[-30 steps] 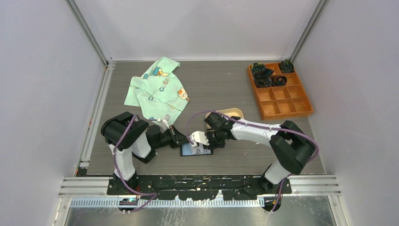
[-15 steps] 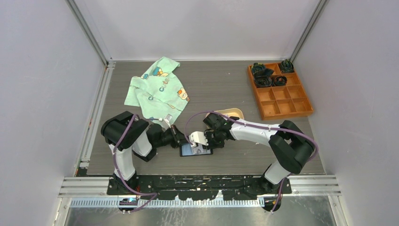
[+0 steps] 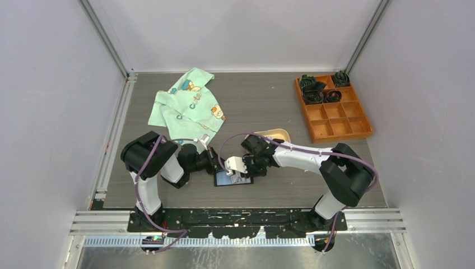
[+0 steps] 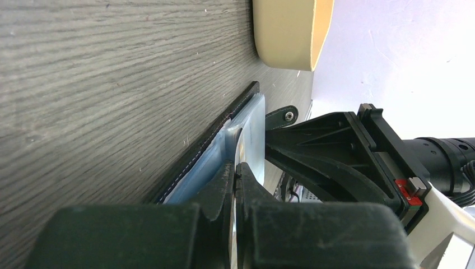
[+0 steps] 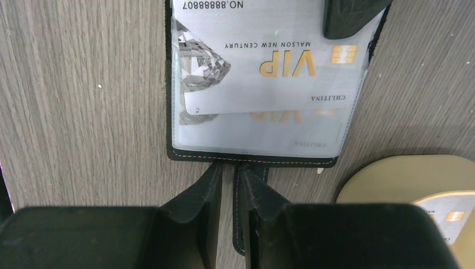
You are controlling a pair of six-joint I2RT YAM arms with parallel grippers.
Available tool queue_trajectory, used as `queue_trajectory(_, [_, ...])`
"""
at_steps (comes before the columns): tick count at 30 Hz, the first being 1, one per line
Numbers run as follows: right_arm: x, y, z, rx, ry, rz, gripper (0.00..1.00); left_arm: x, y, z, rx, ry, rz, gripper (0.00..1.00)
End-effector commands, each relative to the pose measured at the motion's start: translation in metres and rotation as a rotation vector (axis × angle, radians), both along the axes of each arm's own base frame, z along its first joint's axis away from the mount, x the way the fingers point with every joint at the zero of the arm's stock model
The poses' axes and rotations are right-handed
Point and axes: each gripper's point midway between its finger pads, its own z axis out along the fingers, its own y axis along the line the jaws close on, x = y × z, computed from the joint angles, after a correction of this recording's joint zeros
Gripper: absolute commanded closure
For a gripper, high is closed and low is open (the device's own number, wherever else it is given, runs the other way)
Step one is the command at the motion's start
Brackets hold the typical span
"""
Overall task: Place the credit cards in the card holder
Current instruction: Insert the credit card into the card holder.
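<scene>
Top view: the card holder lies open on the bench, between both arms. Right wrist: right jaws are nearly closed, pinching its near edge; a silver VIP card sits partly inside the clear sleeve. Left wrist: left jaws are clamped fully on that card's edge.

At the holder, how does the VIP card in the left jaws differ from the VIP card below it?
The upper VIP card is pinched by the left gripper and lies slightly tilted; the lower VIP card is ungripped and about square to the card holder. The upper VIP card's print is crisp; the lower VIP card's is hazy behind clear plastic. Both are silver with gold lettering.
</scene>
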Motion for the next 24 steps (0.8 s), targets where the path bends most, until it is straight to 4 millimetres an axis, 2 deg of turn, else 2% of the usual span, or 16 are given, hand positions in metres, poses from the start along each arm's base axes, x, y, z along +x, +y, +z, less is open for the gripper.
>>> queue_trajectory(1, [0.006,0.008,-0.012,-0.002,-0.026,0.007,0.76,0.0,-0.004,-0.001,0.025,-0.013,-0.023,1.0])
queue_trajectory(5, [0.011,0.007,-0.006,-0.004,-0.048,-0.007,0.74,0.002,-0.005,-0.001,0.034,-0.013,-0.022,0.99])
queue_trajectory(9, [0.016,0.005,0.015,0.011,-0.068,-0.001,0.67,0.003,-0.004,-0.003,0.047,-0.013,-0.021,0.95])
queue_trajectory(15, [0.006,0.006,0.035,0.091,-0.038,0.029,0.64,0.003,-0.003,-0.005,0.052,-0.012,-0.022,0.85])
queue_trajectory(20, [-0.012,0.028,0.056,0.22,0.041,0.074,0.72,0.003,-0.003,-0.006,0.054,-0.014,-0.022,0.8])
queue_trajectory(24, [-0.012,0.05,0.07,0.296,0.003,0.098,0.84,0.003,-0.004,-0.009,0.057,-0.005,-0.026,0.78])
